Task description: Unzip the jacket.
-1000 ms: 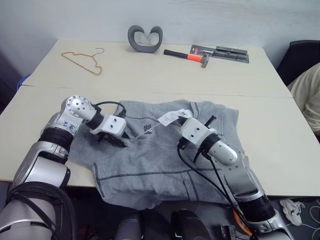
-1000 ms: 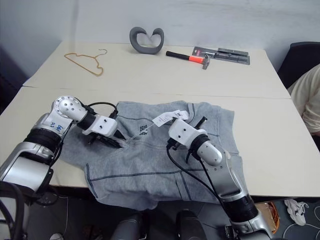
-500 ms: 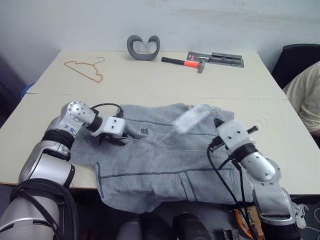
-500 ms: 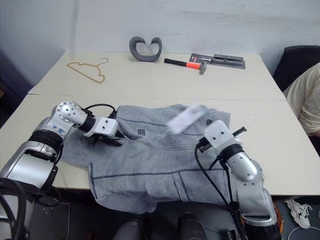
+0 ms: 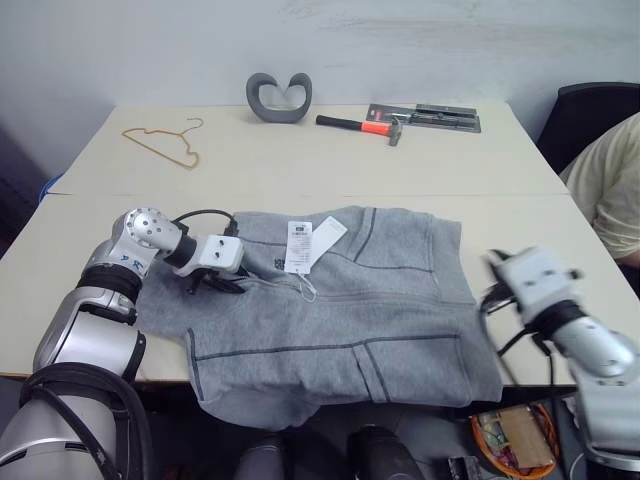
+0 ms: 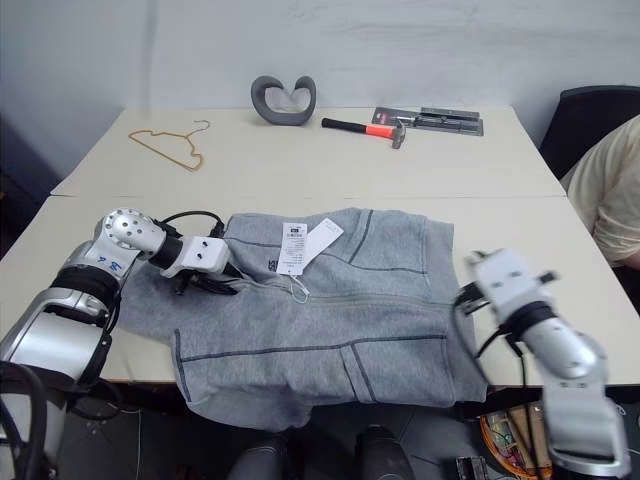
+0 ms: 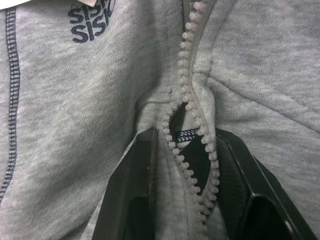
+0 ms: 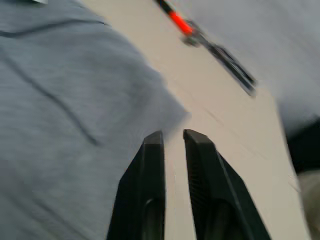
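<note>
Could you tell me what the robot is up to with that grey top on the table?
It is working on unzipping the jacket, which lies flat on the table. The left hand pinches the fabric at the zip's top end, where the teeth have parted. The right hand is off the jacket, above the table beside its edge, fingers slightly apart and holding nothing. The paper tags lie on the chest. A hanger, a hammer and a seated person are not involved.

You've got a pale cream desk (image 5: 300, 160) made of two tops butted along a seam, backed by a plain white wall (image 5: 400, 40). At your far right, a dark chair (image 5: 585, 115) sits behind a seated person (image 5: 615, 180) in beige.
</note>
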Motion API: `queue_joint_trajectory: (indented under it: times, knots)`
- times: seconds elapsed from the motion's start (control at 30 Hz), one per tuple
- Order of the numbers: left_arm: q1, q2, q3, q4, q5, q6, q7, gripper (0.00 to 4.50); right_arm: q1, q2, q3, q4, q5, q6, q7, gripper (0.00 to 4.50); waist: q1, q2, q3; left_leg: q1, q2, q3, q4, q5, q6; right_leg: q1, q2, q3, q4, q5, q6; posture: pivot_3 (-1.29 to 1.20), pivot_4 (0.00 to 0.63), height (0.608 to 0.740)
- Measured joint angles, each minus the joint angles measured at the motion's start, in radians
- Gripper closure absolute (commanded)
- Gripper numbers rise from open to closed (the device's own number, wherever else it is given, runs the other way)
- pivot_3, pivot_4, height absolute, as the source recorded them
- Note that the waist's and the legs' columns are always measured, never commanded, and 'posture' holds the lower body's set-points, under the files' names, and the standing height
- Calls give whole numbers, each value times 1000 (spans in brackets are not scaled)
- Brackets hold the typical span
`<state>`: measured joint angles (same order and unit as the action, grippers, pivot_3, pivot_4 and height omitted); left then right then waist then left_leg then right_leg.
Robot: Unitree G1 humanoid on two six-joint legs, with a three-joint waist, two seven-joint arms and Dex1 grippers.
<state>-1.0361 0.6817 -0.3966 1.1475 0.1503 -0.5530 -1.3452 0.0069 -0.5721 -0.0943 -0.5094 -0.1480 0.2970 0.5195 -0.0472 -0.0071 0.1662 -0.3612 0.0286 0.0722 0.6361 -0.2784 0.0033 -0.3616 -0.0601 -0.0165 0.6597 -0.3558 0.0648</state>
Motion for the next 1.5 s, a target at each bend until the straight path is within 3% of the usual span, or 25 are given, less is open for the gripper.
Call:
queue_joint_trajectory:
  times: [0.07, 0.3, 0.4, 0.53, 0.9, 1.03, 1.17, 1.37, 1.5]
  knots:
    - [1, -1, 8, -2, 0, 3, -5, 2963, -75, -1, 118, 23, -62, -58, 0, 2225, 1, -1, 1, 0, 0, 0, 0, 0, -1, 0, 0, 0, 0, 0, 0, 0, 150, 740]
    - [-3, -9, 30, -18, 0, 14, -31, 2963, -419, -1, 433, 332, -326, -314, -19, 2225, 6, -6, 3, -1, 0, 1, -4, 1, -1, -3, 0, 0, -1, -1, -2, 0, 150, 740]
    - [-4, -11, 48, -37, -1, 32, -51, 2963, -521, 7, 543, 502, -431, -449, -40, 2225, 12, -7, 4, -11, 0, 2, -2, 2, -2, -14, -1, 0, 2, -1, -3, 0, 150, 740]
    - [0, -10, 66, -46, 0, 53, -65, 2963, -597, 35, 591, 647, -481, -555, -75, 2225, 14, -9, 5, -11, 0, 2, -2, 2, -2, -13, -1, 0, 2, -1, -3, 0, 150, 740]
    - [22, -6, 92, -82, 0, 73, -74, 2963, -786, 261, 648, 944, -506, -697, -159, 2225, 11, -10, 5, -11, 0, 2, -2, 2, -2, -14, -1, 0, 3, -1, -3, 0, 150, 740]
    - [25, -7, 97, -86, 0, 74, -73, 2963, -817, 303, 664, 1029, -516, -719, -185, 3118, 9, -10, 5, -11, 0, 2, -2, 2, -2, -13, -2, 0, 3, -1, -3, 0, 150, 740]
    - [27, -7, 101, -88, 0, 74, -74, 2963, -817, 314, 664, 1067, -509, -723, -194, 4384, 9, -10, 5, -11, 0, 2, -2, 2, -2, -14, -2, 0, 3, -1, -3, 0, 150, 740]
    - [27, -7, 102, -88, 0, 74, -74, 2963, -802, 319, 622, 1057, -458, -694, -198, 4447, 8, -10, 5, -11, 0, 2, -2, 2, -2, -14, -2, 0, 3, -1, -3, 0, 150, 740]
    - [27, -14, 103, -88, 0, 73, -68, 2963, -693, 332, 514, 926, -343, -579, -162, 4447, 13, -10, 5, -11, 0, 2, -3, 2, -2, -13, -2, 0, 2, -1, -3, 0, 150, 740]
